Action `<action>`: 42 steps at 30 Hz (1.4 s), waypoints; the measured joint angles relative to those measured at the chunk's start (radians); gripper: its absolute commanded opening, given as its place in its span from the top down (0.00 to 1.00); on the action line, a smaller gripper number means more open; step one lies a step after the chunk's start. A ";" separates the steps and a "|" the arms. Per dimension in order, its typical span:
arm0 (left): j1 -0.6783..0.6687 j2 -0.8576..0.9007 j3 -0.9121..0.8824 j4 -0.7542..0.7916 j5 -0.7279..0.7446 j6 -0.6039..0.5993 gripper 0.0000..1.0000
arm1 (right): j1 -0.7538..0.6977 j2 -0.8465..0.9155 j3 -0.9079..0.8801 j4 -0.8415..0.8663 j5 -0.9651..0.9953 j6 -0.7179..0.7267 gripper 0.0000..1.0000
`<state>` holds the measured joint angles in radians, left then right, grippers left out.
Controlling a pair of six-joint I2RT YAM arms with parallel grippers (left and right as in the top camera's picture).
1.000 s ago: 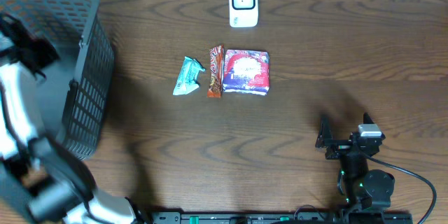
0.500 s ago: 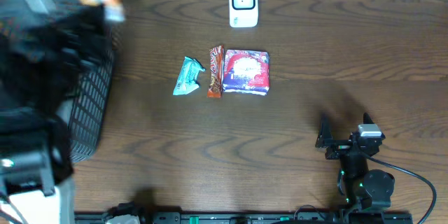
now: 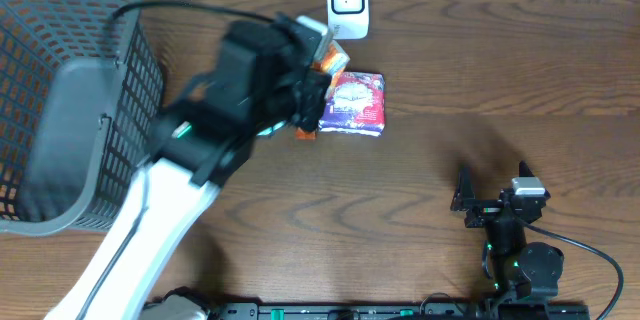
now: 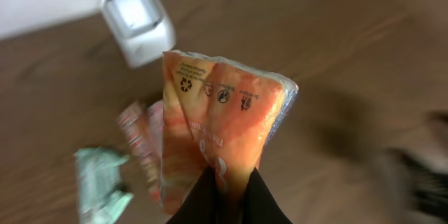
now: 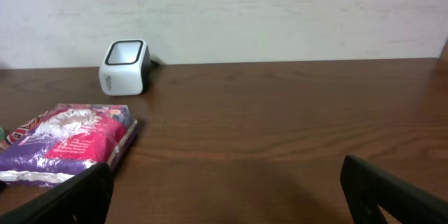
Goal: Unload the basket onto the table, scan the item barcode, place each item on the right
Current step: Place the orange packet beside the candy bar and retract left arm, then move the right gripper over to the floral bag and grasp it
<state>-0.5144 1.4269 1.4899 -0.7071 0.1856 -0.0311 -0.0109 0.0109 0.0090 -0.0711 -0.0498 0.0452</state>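
The dark wooden table [image 3: 450, 70] carries a grey basket [image 3: 60, 80] at its left end and a white scanner [image 3: 347, 5] at the far edge.

From overhead, the big change is my left arm. A second ago it was over the basket; now it has swung across to the middle, and the left hand [image 3: 318, 60] sits just short of the scanner, above the purple packet [image 3: 353, 102]. An orange packet [image 3: 333, 57] shows at its tip. The right hand [image 3: 492, 188] has not moved and rests near my edge of the table.

In the left wrist view, the left hand [image 4: 224, 199] is pinched fully closed on the bottom edge of the orange packet [image 4: 217, 119], which stands up in the air. The scanner [image 4: 136, 24] is beyond it, and a teal wrapper [image 4: 101, 182] lies on the table below. I see recycling marks on this face but no barcode.

In the right wrist view, the right hand [image 5: 224, 196] is spread wide and empty, looking across at the scanner and purple packet.

I judge the carry nearly done. What remains is letting the packet go onto the table.
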 measured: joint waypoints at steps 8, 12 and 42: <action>-0.001 0.306 0.000 0.004 -0.164 -0.040 0.93 | 0.000 0.000 0.000 0.000 0.000 0.000 0.01; 0.000 0.401 0.000 0.004 -0.302 -0.100 0.78 | 0.000 0.000 0.000 0.000 0.000 0.000 0.01; 0.377 0.056 0.039 -0.232 -0.287 -0.415 0.02 | 0.000 0.001 -0.003 0.174 -0.343 0.348 0.01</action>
<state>-0.1375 1.4834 1.5284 -0.9390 -0.1017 -0.4458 -0.0109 0.0120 0.0059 0.1032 -0.3927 0.3935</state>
